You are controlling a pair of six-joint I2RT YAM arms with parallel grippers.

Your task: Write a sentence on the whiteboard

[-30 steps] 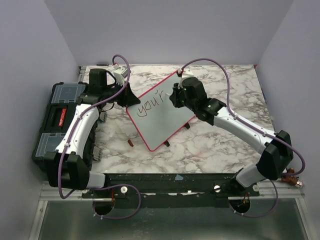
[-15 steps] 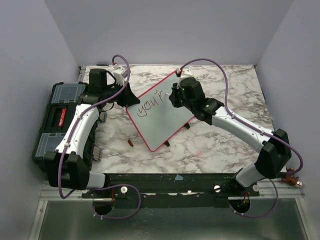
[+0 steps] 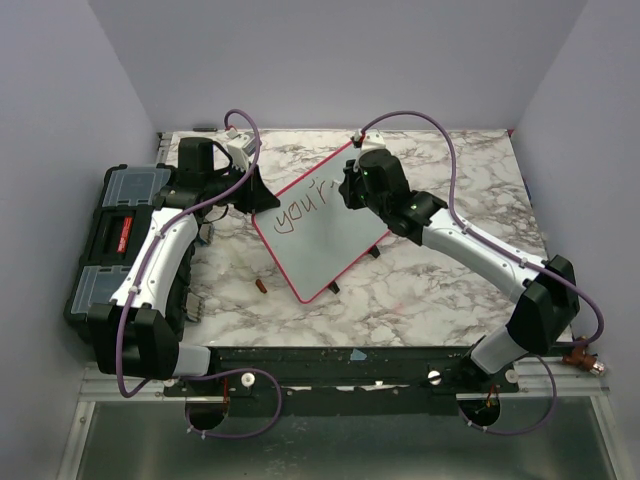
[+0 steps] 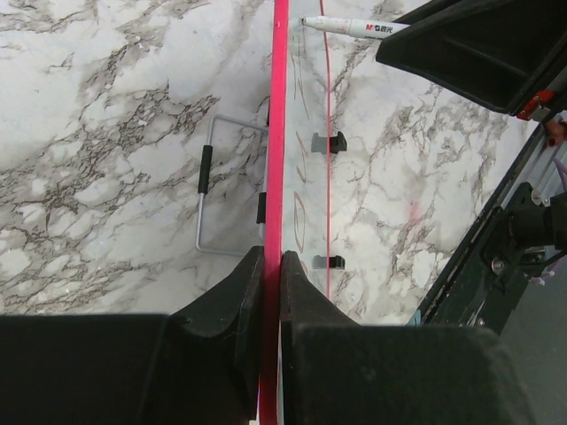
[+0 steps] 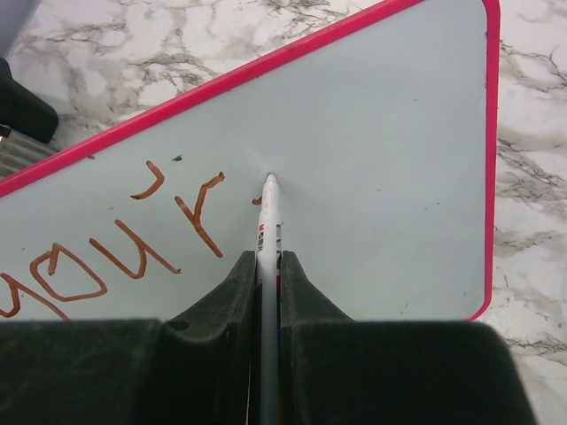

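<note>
Two claws are clenched: the left claw (image 4: pixel 273 258) pinches the edge of the whiteboard (image 3: pixel 335 240) mid-tabletop (image 3: pixel 450 295), and the right claw (image 5: pixel 268 266) grips the marker (image 5: pixel 269 212). We press its tip lightly, stroking evenly.

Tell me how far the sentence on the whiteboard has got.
Done: one word, reading "you'r", stands on the whiteboard. In hand: the right gripper grips the marker, tip on the board just past the r, while the left gripper clamps the board's red frame. Left: the rest of the sentence; most of the board is blank.
</note>
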